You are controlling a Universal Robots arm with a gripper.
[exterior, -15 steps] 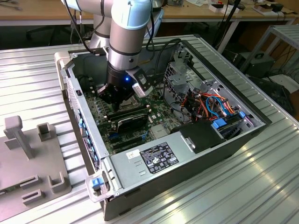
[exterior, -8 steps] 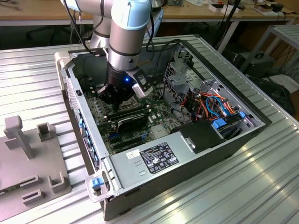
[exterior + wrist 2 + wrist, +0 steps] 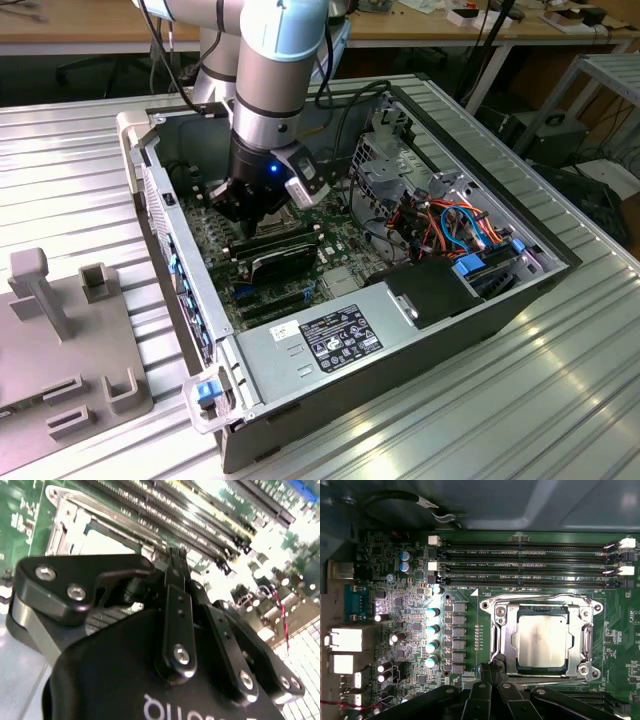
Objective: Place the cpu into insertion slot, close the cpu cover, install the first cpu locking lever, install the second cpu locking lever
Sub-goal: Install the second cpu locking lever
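**First wrist view: chip seated, cover down**

First wrist view shows the cpu [image 3: 541, 639] lying flat in the insertion slot [image 3: 498, 611], with the cpu cover [image 3: 506, 640] closed over its edges. The gripper [image 3: 491, 668] sits just beside the slot's edge, fingers [image 3: 485, 672] pinched together, gripping nothing. In the exterior view the gripper [image 3: 247, 213] is down inside the open computer case [image 3: 400, 350] over the green board [image 3: 222, 262].

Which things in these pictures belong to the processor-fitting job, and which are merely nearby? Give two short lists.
Belonging to the job:
- silvery-grey square cpu, seated
- silver-rimmed insertion slot
- thin silver cpu cover frame, down around the chip
- black gripper, fingertips together beside the socket

Merely nearby:
- long black memory slots
- grey power supply box
- grey plastic fixture
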